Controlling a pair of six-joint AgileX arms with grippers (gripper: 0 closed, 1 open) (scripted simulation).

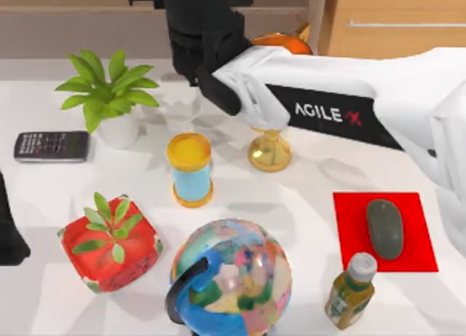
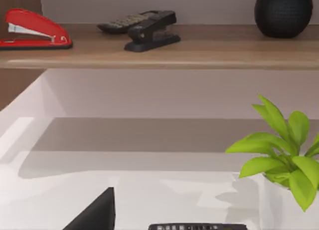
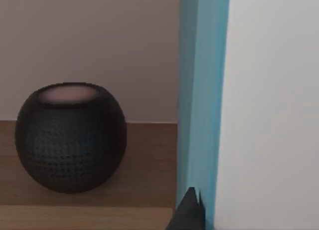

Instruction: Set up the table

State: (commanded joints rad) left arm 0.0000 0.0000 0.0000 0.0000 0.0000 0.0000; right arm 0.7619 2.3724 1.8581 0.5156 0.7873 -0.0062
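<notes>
While two green potted plants (image 1: 108, 95), one multicoloured globe (image 1: 231, 278) and one yellow-capped blue hourglass (image 1: 190, 168) stand on the broad white tabletop (image 1: 306, 197), my right gripper (image 1: 195, 55) reaches over its far edge; whether its fingers are parted, I cannot tell.

Mouse (image 1: 384, 228) on mat (image 1: 422, 234), table's (image 1: 306, 197) right.
</notes>
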